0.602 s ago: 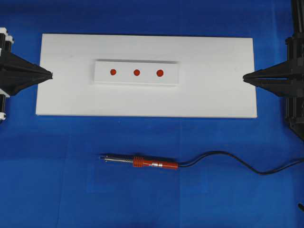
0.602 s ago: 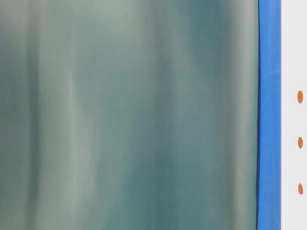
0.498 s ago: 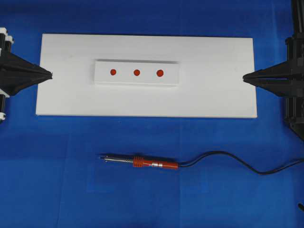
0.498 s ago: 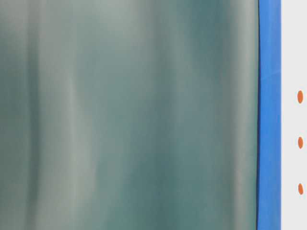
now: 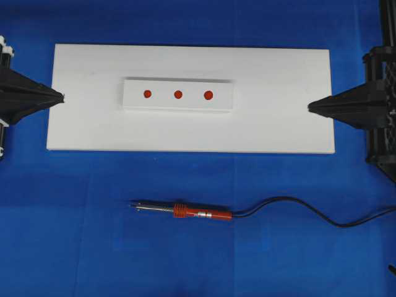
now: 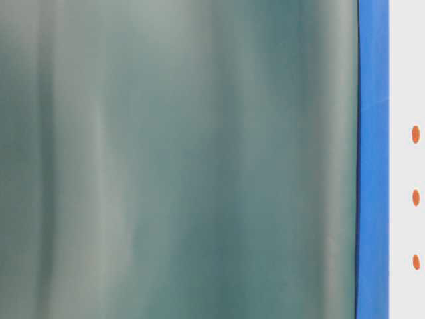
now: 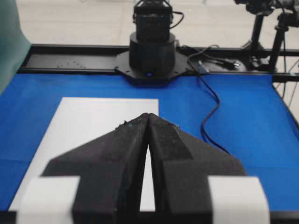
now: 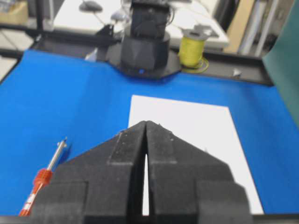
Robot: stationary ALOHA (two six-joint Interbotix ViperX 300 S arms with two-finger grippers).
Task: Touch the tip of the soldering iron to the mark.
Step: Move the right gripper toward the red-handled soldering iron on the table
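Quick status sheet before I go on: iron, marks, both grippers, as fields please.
soldering iron: flat on the blue mat, below the white board, tip pointing left, not held
cord: runs off right
marks: three red dots in a row on the raised white strip, untouched
white board: carries the strip
left gripper: shut, empty, at the board's left edge
right gripper: shut, empty, at the board's right edge

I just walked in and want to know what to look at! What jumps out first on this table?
Three red dots in a row on a small white block, in the middle of the big white board on blue cloth. In front of the board lies the soldering iron with its orange-red handle, its black cord trailing right. A black left tool and right tool, both shut, point inward from each side.
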